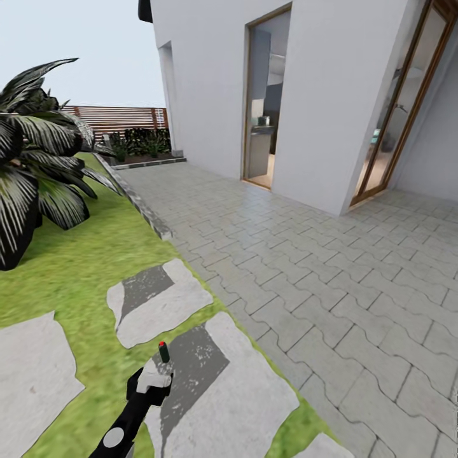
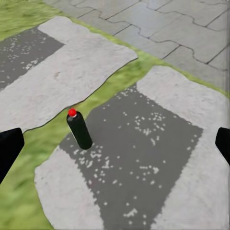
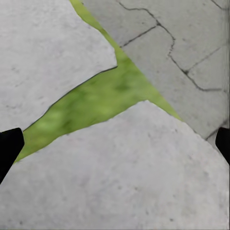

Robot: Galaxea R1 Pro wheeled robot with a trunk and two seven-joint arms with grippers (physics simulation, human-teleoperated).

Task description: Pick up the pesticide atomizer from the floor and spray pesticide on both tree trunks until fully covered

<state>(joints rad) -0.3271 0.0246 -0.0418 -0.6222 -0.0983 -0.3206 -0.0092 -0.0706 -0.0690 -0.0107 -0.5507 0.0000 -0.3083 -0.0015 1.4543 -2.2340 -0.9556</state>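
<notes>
Atomizer [image 2: 79, 129] upright, trigger head indistinct

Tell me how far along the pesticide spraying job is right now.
Nothing looks done yet. The atomizer, a dark bottle with a red tip, stands upright on a dark-patched stepping stone, not held. In hand: the left gripper sits just short of it, fingers wide apart, so the pickup seems under way. The right gripper is open over bare paving. Left: grasping the bottle, reaching both trees and spraying their trunks.
</notes>
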